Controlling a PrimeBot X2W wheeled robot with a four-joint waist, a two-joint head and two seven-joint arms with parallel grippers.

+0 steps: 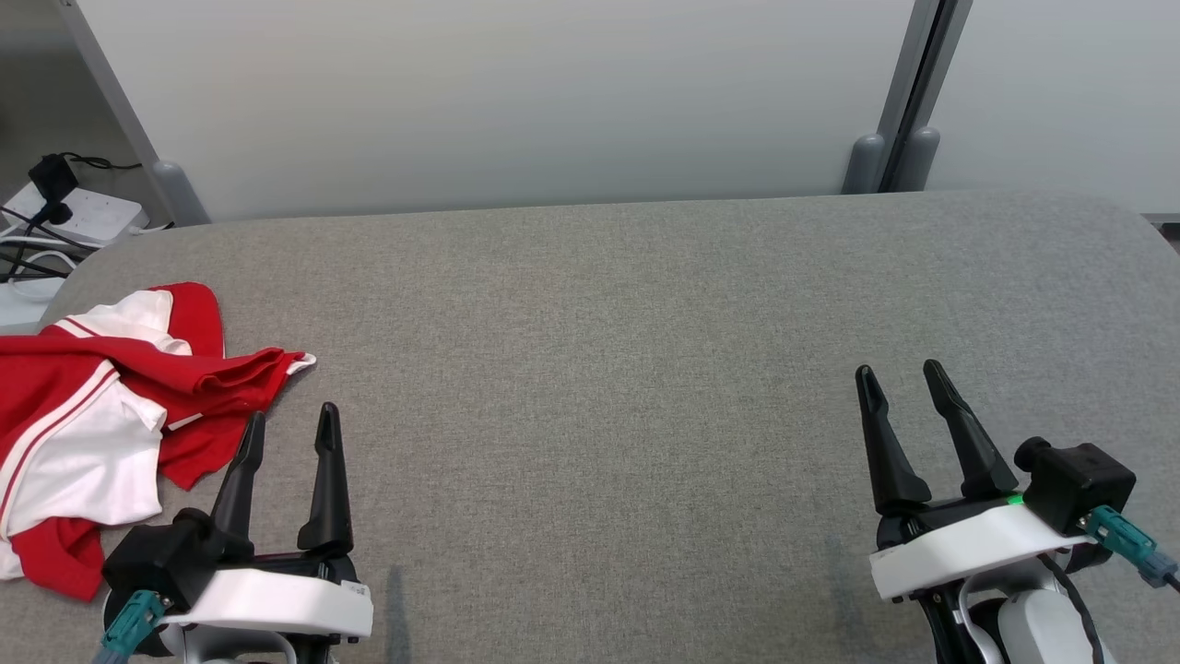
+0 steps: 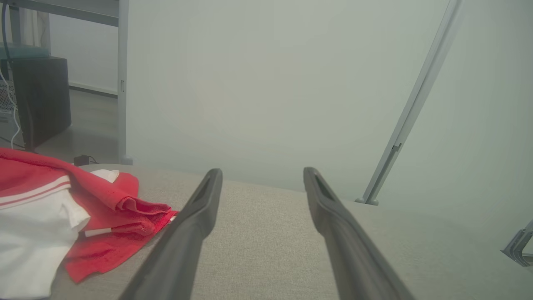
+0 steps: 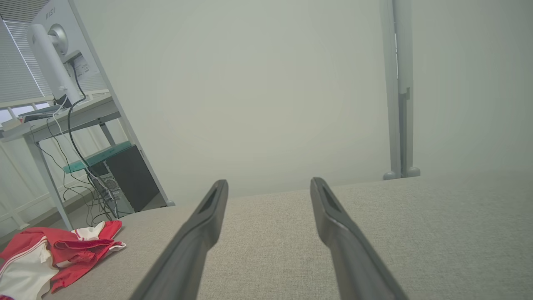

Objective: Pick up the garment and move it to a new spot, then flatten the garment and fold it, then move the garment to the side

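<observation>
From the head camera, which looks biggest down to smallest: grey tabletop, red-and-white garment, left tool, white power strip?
1. The grey tabletop, by far.
2. The garment and left tool look about alike; the tool is nearer the camera, so unranked.
3. The power strip, smallest and farthest.

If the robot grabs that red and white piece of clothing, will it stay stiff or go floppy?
Probably floppy: the red and white garment lies crumpled in soft folds, so it would likely droop from wherever it is pinched. It looks thin, so probably light. Pushed, it may bunch up on the rough grey table.
</observation>
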